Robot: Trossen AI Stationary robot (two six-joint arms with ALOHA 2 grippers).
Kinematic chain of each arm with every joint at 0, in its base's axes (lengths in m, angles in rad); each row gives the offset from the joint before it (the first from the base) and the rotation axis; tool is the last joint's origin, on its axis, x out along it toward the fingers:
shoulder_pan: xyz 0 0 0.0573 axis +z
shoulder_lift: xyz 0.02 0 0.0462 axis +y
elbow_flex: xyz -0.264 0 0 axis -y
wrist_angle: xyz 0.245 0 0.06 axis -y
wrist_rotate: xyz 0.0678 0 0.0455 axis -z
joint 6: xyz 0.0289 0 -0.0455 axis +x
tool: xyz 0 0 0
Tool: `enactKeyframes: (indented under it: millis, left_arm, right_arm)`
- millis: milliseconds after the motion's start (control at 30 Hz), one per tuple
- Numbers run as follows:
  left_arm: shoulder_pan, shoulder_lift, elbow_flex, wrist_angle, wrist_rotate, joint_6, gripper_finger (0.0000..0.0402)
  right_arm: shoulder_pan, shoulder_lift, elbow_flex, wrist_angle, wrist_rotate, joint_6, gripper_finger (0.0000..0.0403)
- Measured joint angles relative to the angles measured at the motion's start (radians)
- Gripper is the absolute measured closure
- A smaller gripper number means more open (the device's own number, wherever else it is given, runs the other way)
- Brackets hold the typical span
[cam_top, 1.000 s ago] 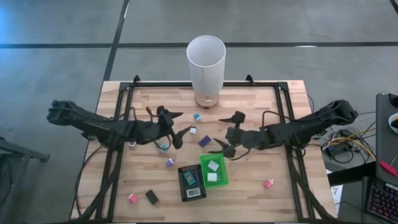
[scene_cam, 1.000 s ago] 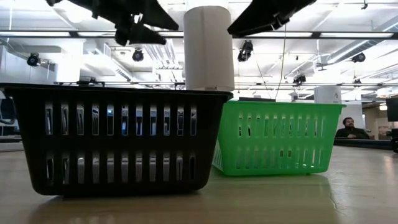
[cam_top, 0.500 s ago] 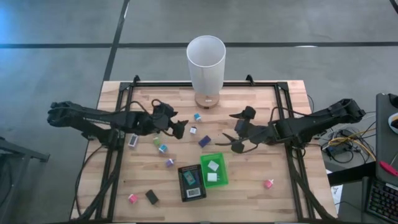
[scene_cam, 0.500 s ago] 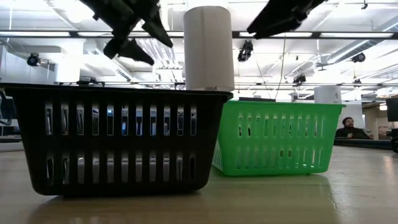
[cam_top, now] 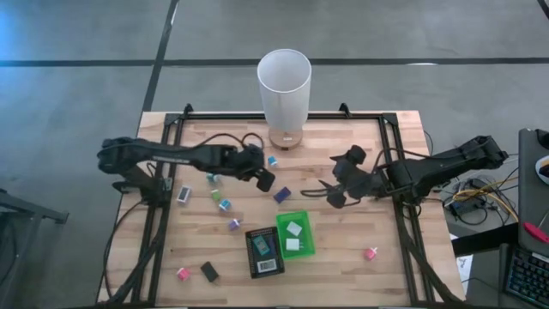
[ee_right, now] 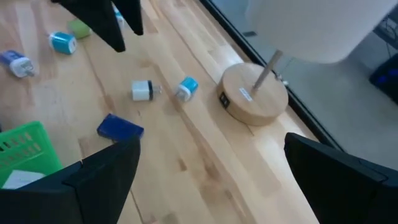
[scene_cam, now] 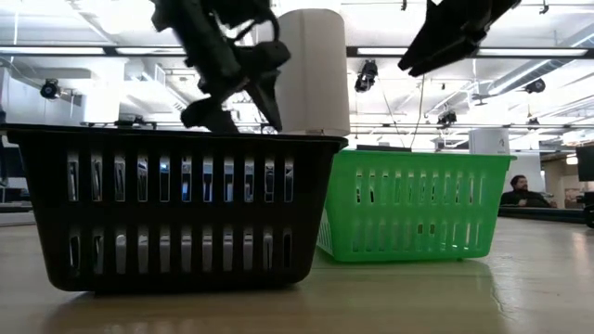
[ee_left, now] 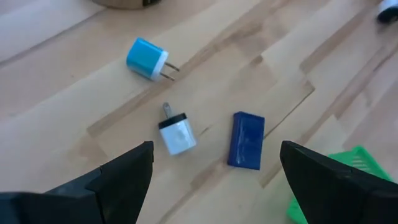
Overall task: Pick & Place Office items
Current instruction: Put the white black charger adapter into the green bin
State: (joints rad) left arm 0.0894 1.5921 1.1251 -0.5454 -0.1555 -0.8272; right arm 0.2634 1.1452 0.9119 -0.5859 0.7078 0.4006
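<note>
From above, your left gripper (cam_top: 262, 178), jaws wide, hovers over three plugs and blocks near the tall white cylinder (cam_top: 284, 84); right gripper (cam_top: 336, 194) is spread beside the green tray (cam_top: 305, 240).

Left wrist: one blue plug (ee_left: 147, 58), one white plug (ee_left: 176, 135), one dark-blue block (ee_left: 247, 139) lie between its fingers.

**Open workshop hall around a wooden surface**

The wooden surface (cam_top: 343, 257) stands on a grey concrete floor (cam_top: 77, 94) crossed by dark lines. Beyond it, the low view shows a white ceiling (scene_cam: 111, 19) with strip lights and hanging black fixtures (scene_cam: 368, 74). A person (scene_cam: 523, 192) sits far off at the right. Cables (cam_top: 480, 193) and a keyboard (cam_top: 525, 276) lie beside the surface.
</note>
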Motion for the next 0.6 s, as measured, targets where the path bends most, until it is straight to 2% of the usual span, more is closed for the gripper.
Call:
enactKeyframes:
  millis: [300, 600]
  left_arm:
    - [0.002, 0.167, 0.236, -0.22, -0.015, 0.0, 0.005]
    - [0.002, 0.284, 0.278, -0.248, -0.015, -0.021, 0.005]
  right_arm:
    - [0.0, 0.001, -0.008, -0.144, 0.0, 0.142, 0.0011]
    - [0.0, 0.001, -0.022, -0.219, 0.007, 0.242, 0.0011]
